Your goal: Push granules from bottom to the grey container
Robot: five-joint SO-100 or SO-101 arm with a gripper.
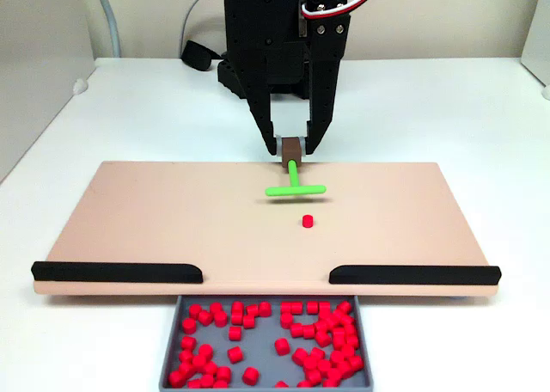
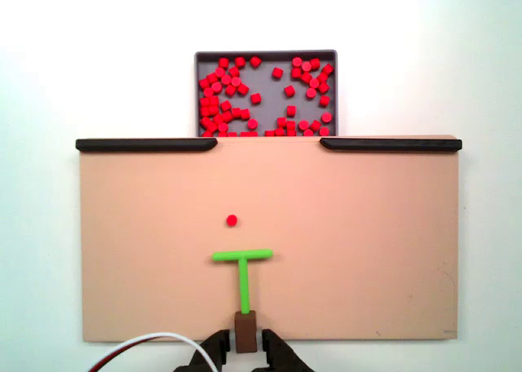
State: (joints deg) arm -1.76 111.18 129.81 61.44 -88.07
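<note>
The black gripper point(image 1: 293, 143) is reaching down at the far edge of the tan board point(image 1: 155, 211) in a fixed view, its two fingers closing narrowly on a small brown block point(image 1: 291, 147) that forms the handle end of the green T tool point(image 1: 295, 186). In another fixed view the same gripper point(image 2: 245, 339) is entering from the bottom edge, with the brown block point(image 2: 245, 329) sitting between the fingertips and the T tool point(image 2: 242, 266) pointing up the picture, its crossbar held just above the board point(image 2: 367, 241). One lone granule point(image 1: 307, 221) is lying on the board just beyond the crossbar, apart from it and slightly to the right in this view; in the other fixed view that granule point(image 2: 232, 219) is sitting above the crossbar and slightly to the left. Two black strips point(image 1: 116, 272) are running along the board's edge nearest the tray, leaving a gap between them in the middle. The tray point(image 1: 174, 340) is lying against that edge, in line with the gap, and is holding the rest of the granules point(image 1: 326, 336), which are spreading across its floor and crowding most thickly toward the right in this view. In the other fixed view the tray point(image 2: 265, 55) is at the top, with its granules point(image 2: 220, 103) bunching at the left and along the edge by the board. A white cable point(image 2: 155, 339) is curving in at the bottom left beside the gripper.
</note>
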